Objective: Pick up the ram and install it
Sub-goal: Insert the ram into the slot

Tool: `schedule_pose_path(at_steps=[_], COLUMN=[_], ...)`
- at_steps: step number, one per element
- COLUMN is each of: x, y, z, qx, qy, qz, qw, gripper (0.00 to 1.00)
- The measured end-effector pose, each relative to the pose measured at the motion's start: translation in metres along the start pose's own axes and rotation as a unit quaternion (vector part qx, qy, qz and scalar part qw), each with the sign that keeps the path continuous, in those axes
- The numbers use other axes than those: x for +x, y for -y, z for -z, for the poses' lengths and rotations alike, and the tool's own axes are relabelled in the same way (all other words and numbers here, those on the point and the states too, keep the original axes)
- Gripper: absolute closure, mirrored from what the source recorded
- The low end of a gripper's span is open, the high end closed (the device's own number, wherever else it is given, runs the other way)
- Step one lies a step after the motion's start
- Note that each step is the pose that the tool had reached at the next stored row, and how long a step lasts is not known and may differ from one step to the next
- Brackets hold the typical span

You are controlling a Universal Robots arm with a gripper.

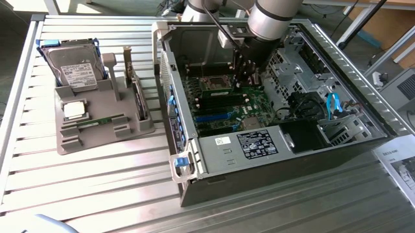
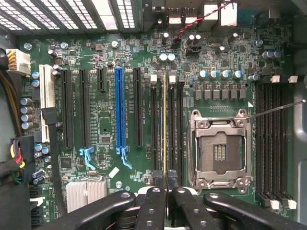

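Hard drive (image 1: 77,68): standing upright in grey holder (image 1: 98,103).
Processor chip (image 1: 75,110): lying flat on that holder.
Computer case (image 1: 259,177): lying open on slatted table (image 1: 97,187).

Nothing can be read: print on the hard drive label (image 1: 77,73), the black case label (image 1: 258,144), the white sticker (image 1: 222,141) and the paper sheet (image 1: 401,167) is too small.

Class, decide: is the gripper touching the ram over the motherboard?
Touching. The wrist view shows the gripper closed on the ram, which runs edge-on out from between its fingers.
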State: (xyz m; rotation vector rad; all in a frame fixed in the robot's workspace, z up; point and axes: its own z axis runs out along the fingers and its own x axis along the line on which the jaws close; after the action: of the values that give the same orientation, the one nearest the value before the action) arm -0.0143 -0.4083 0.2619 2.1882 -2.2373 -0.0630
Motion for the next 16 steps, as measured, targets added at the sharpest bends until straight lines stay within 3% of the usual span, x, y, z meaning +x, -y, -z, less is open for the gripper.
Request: schedule_pose_path(at_steps=[16], x=[0.000], y=[0.0004], z=[-0.0122], qx=[0.0000], qy=[-0.0001], qz=[0.000], qw=[1.0000], gripper=[0.88])
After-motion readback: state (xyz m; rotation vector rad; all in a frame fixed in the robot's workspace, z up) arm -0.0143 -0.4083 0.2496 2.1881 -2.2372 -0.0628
